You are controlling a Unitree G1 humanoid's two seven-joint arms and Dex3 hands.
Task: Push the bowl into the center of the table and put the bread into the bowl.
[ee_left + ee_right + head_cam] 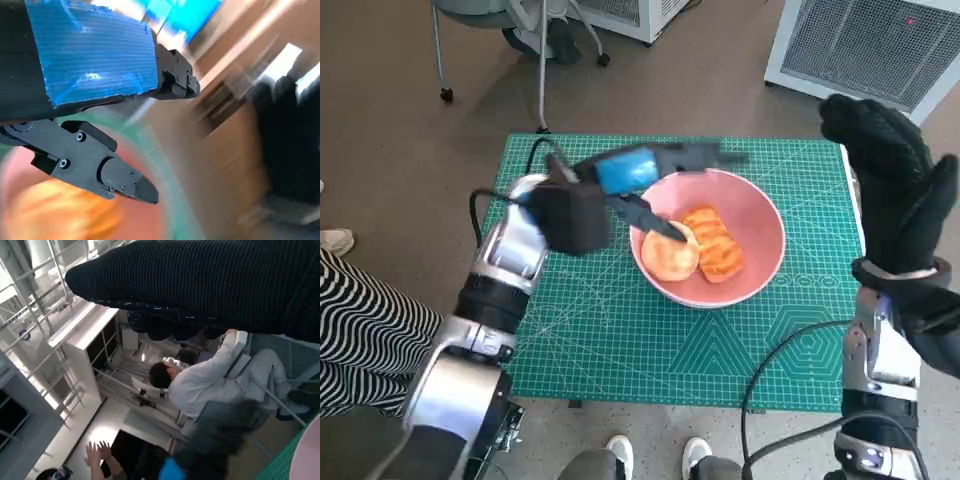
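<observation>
Bowl (760,215), pink, near the middle of the green cutting mat (620,340); contents: round bread (668,256) and a grilled, ridged bread piece (715,243), side by side. Left hand (630,180), blue-taped, over the bowl's far-left rim, fingers apart, holding nothing. Right hand (895,175), gloved, raised beside the table's right edge, fingers loosely extended, empty. Person in white (210,380), seated, background.

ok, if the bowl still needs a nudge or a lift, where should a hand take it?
Probably the pink bowl by its bare rim on the robot's right. The left hand hovers over the opposite rim, a finger reaching in over the round bread; the ridged piece lies mid-bowl. The right hand, raised off the table's right edge, could come in sideways, pinching the thin upright lip.
</observation>
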